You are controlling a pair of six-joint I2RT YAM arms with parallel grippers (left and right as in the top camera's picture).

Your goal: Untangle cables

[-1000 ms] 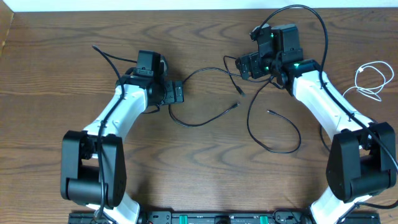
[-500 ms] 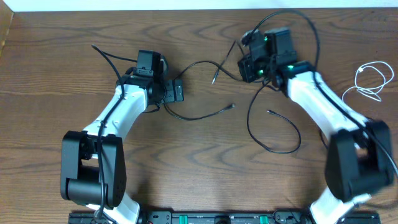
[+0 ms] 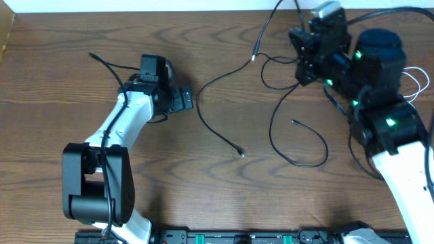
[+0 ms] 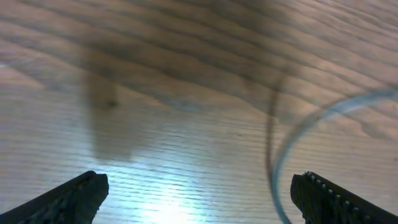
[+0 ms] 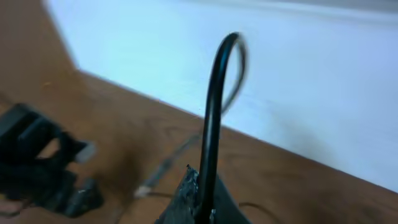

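**Right arm holds black cord aloft over wooden table**

The right gripper (image 5: 200, 199), raised near the far edge of the table (image 3: 54, 81), has its jaws clenched on the black cord (image 5: 208, 124), which arches up out of the grip in front of the pale wall. From there a strand runs down and across the middle of the table, ending in a small plug (image 3: 241, 154) that lies loose on the wood. Another black loop (image 3: 319, 159) rests on the table below the raised arm. The left gripper (image 4: 199, 186) sits low over the table with its jaws spread wide and released; a blurred curve of cord lies beneath it, closer to one fingertip. The white cord (image 3: 415, 70) lies at the right edge of the table, partly hidden behind the right arm and well apart from the black one.
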